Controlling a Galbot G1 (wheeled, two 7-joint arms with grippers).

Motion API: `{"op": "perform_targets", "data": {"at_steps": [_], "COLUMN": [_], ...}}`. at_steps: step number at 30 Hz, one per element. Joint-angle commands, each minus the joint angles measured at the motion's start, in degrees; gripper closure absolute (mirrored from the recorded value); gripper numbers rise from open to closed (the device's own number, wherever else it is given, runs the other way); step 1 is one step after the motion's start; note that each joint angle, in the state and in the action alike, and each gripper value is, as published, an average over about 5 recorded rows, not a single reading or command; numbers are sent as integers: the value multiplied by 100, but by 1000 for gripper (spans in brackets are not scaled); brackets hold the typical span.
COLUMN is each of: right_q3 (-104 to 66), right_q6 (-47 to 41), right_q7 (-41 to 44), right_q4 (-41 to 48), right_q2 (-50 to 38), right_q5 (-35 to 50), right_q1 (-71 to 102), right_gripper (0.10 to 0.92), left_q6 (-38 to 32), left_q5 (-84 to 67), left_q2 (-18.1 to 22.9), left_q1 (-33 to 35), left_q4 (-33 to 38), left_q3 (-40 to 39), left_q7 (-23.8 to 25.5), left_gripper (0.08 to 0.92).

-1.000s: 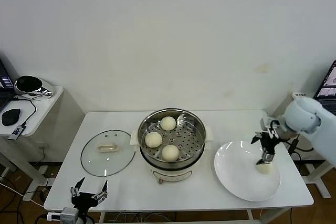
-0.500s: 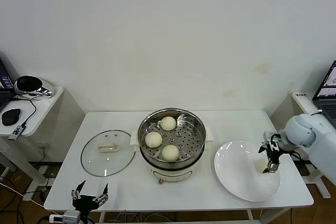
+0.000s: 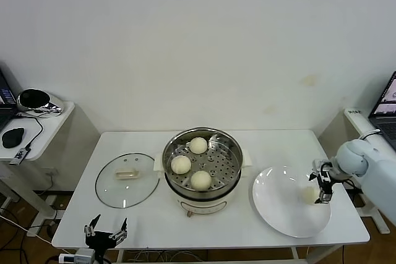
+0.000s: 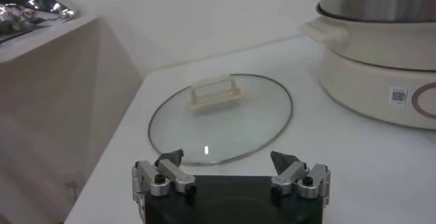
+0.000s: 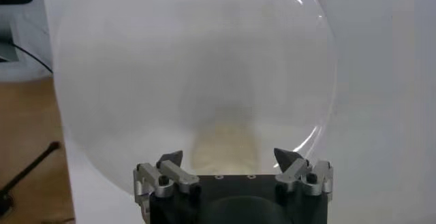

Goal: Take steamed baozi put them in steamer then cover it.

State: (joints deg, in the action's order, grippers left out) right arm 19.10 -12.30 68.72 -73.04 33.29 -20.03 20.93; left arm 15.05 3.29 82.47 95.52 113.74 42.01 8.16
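Here the right end effector (image 3: 321,190), jaws spread wide, hangs over the last cream-white round dough bun (image 3: 309,195) on the flat white plate (image 3: 278,205), the bun directly below between its fingers.

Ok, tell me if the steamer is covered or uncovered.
Uncovered. The steamer is open-topped with three baozi showing on its tray, and the glass cover lies flat on the table beside it.

steamer (image 3: 202,164): shiny polished steel, perforated tray, on a matt cream plastic base. cover (image 3: 127,179): clear glass, thin metal rim. baozi (image 3: 200,180): smooth matt dough. plate (image 3: 278,209): glossy white.
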Motion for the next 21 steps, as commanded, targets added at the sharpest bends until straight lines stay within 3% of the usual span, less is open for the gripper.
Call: {"op": "perform_targets", "data": {"at_steps": [1,15,21], "right_q3": [18,101,101], "right_q6": [178,190,174], "right_q7": [-29,116,152], "right_q4": [273,357,326], "right_q2": [153,262,203], "right_q5": [-229,-214,-156], "right_q1": [1,-80,-87], "right_gripper": [203,211,350], "left_q6": [-2,-3,-2], "left_q5": [10,19,18], "left_q2": [9,27,19], "left_q1": [-7,-45,-57], "left_q4": [-11,-64,-71], "left_q3": [-5,-9,-9], "left_q7": [1,-3,-3], "left_gripper": [177,177,177]}}
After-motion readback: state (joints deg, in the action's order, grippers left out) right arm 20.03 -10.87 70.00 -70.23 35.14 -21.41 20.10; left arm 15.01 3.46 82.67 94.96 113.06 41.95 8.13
